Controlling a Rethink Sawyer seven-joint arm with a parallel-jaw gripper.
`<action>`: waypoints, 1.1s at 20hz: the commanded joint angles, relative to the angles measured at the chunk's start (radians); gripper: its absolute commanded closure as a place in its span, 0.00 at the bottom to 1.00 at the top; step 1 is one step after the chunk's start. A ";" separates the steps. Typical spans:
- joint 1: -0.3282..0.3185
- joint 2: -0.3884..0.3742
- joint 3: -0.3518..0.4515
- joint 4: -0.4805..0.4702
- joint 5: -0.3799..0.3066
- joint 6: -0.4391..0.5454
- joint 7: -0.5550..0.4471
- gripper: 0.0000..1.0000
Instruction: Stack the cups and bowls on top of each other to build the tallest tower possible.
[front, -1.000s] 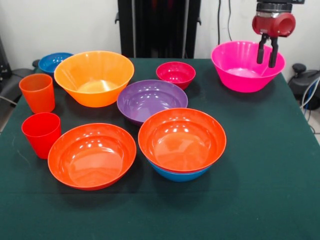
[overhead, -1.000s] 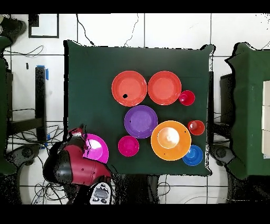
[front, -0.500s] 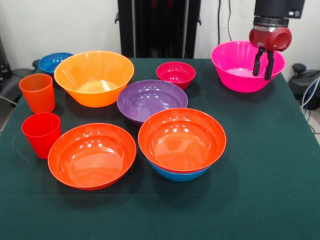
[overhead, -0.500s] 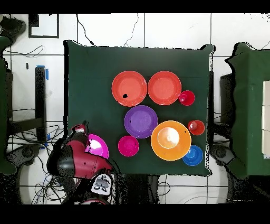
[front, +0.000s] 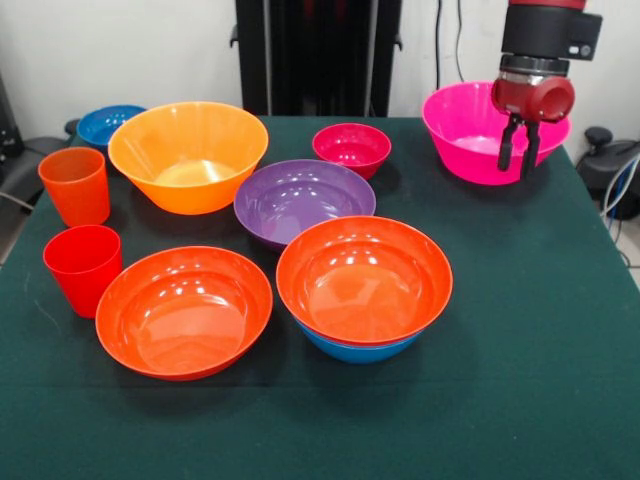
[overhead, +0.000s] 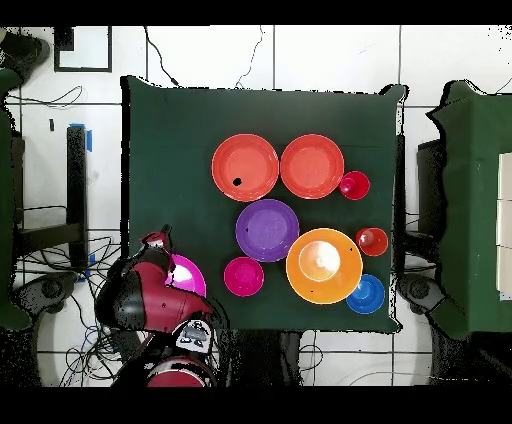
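Hanging over the large pink bowl (front: 483, 135) at the table's corner, the gripper (front: 518, 158) presents its two fingers (front: 506, 155) pointing down with a wide gap between them; nothing is held, and the tips sit at the bowl's near rim. From the front view alone it cannot be told whether the rim lies between the fingers or just behind them. The tower (front: 363, 290) so far consists of a wide red-orange bowl (front: 364, 278) nested in the medium blue bowl (front: 358, 349), standing well apart from the pink bowl, near the middle of the table (front: 520, 380). Risks at this stage are judged as follows. A pinch on a thin, glossy rim may slip, letting the bowl swing or drop during the lift. The bowl stands near the table edge, so a downward push on its rim could tip it or slide it off. The carry path toward the tower passes near the small magenta bowl (front: 351, 148) and the purple bowl (front: 303, 200); a low transit could knock them. Placing a large bowl on a smaller pile could leave it tilted.
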 joint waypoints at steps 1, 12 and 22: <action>0.000 0.071 0.070 -0.068 0.029 -0.054 0.204 0.00; -0.008 0.123 0.080 -0.089 0.031 -0.085 0.206 0.00; 0.062 -0.052 0.034 0.016 0.120 0.098 0.164 0.00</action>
